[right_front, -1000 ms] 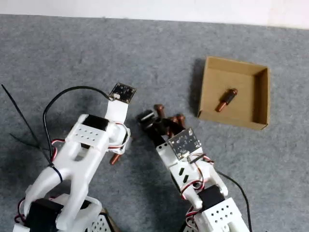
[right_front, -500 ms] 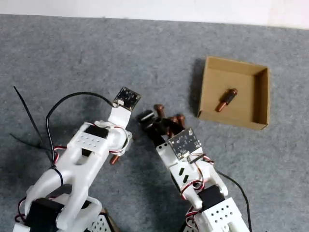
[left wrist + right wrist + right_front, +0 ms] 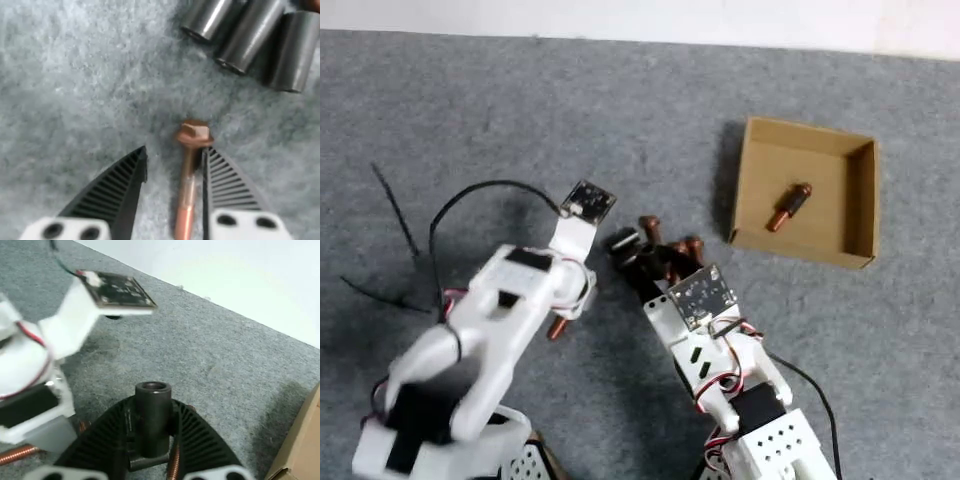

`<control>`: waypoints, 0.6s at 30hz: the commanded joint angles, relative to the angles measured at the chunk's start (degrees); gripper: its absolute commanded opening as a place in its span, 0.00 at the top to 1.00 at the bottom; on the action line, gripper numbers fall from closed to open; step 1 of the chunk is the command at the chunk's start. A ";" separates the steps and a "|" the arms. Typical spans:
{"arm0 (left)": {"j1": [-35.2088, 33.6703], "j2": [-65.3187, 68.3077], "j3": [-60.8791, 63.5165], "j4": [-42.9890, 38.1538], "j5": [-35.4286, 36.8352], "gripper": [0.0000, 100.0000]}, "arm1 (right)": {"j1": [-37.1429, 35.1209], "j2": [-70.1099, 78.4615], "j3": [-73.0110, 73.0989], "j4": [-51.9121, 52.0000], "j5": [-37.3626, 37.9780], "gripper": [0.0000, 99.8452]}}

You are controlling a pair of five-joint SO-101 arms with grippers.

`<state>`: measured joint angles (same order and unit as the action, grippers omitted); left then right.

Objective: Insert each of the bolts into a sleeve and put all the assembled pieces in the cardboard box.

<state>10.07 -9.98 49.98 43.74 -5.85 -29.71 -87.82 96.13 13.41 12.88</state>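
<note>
Left gripper, partly open: straddles a copper bolt lying on the grey felt near three loose sleeves, presumably to close on its shaft. Right gripper, pinched on a dark sleeve: holds it upright, bore open on top, likely to receive that bolt. Farther right: counts one assembled piece lying inside the cardboard box.

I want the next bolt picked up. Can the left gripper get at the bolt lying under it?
Probably yes: the left gripper has its jaws open with the bolt lying between them, close against one, and the sleeves lie clear beyond the bolt's head.
</note>
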 commanded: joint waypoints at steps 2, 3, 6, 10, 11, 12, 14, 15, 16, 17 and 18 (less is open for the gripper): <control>-0.75 8.75 -12.09 8.18 -0.70 0.83 | 0.66 -1.19 8.75 -0.22 0.35 1.00; -0.75 10.42 -13.67 9.49 -0.70 0.83 | 0.66 -1.19 8.75 -0.22 0.35 1.00; -0.84 14.37 -17.54 12.57 -0.70 0.83 | 0.66 -1.19 8.75 -0.22 0.35 1.00; -0.84 16.48 -19.74 14.68 -0.70 0.83 | 0.66 -1.19 8.75 -0.22 0.35 1.00; -0.84 16.57 -19.74 14.68 -0.70 0.83 | 0.66 -1.19 8.75 -0.22 0.35 1.00; -0.84 16.57 -19.74 14.68 -0.70 0.83 | 0.66 -1.19 8.75 -0.22 0.35 1.00; -0.84 16.57 -19.65 14.68 -0.70 0.83 | 0.66 -1.19 8.75 -0.22 0.35 1.00; -0.84 16.57 -19.65 14.68 -0.70 0.83 | 0.66 -1.19 8.75 -0.22 0.35 1.00; -0.84 16.57 -19.56 14.68 -0.70 0.83 | 0.66 -1.19 8.75 -0.22 0.35 1.00; -0.84 16.57 -19.56 14.68 -0.70 0.83 | 0.66 -1.19 8.75 -0.22 0.35 1.00; -0.84 16.57 -19.56 14.68 -0.70 0.83 | 0.66 -1.19 8.75 -0.22 0.35 1.00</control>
<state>9.98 6.02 31.60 58.15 -6.37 -29.71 -87.82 96.13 13.41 12.88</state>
